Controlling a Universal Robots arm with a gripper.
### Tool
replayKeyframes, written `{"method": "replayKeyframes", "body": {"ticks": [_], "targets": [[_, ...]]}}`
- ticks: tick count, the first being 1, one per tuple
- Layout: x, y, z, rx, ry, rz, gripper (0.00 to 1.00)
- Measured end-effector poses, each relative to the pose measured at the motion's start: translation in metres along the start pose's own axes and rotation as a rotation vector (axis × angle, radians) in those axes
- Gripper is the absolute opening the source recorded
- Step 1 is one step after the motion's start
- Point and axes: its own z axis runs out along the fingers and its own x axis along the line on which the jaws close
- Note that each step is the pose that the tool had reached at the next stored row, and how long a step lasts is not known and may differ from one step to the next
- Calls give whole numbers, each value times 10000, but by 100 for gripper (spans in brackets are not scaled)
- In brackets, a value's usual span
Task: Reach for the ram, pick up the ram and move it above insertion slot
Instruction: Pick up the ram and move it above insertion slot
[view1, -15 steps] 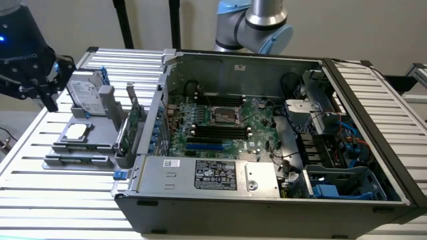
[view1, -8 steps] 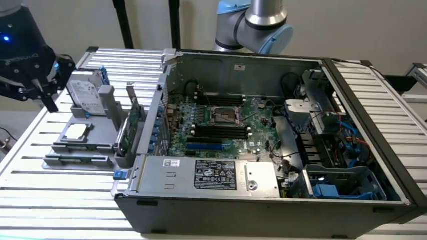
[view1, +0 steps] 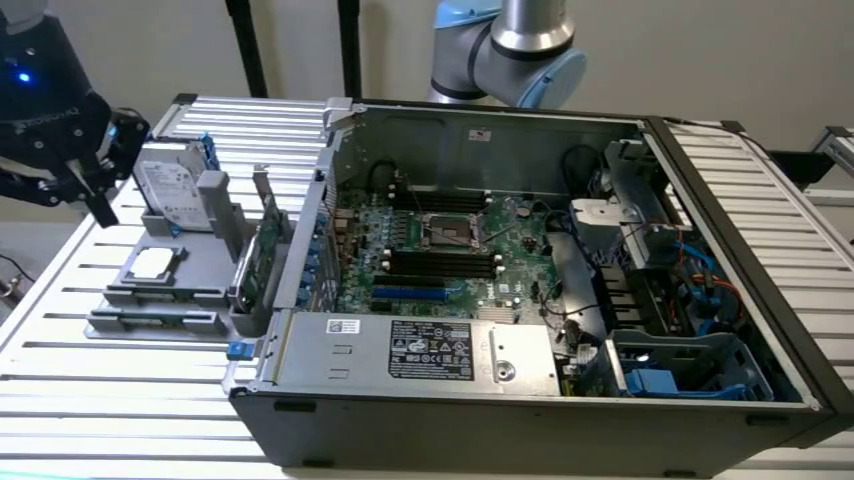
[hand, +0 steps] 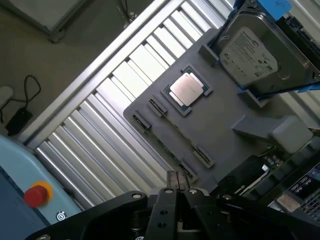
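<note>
Ram (view1: 151, 316) sits in the front holder of the gray tray (view1: 120, 295) (just below the processor chip (view1: 151, 262)), toward the exterior view's left of the open computer case (view1: 534, 400). The gripper (view1: 96, 205) hovers over the slatted surface (view1: 80, 380) near the tray, fingers together, holding nothing.

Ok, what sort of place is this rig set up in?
Probably a robotics lab cell for computer assembly: an open computer case on a slatted metal table, a grey fixture holding a hard drive, and a red stop button.
</note>
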Motion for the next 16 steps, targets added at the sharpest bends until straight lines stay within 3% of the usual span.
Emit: {"method": "replayKeyframes", "body": {"ticks": [16], "targets": [[-1,-1,36,98,87,-2907,11]]}}
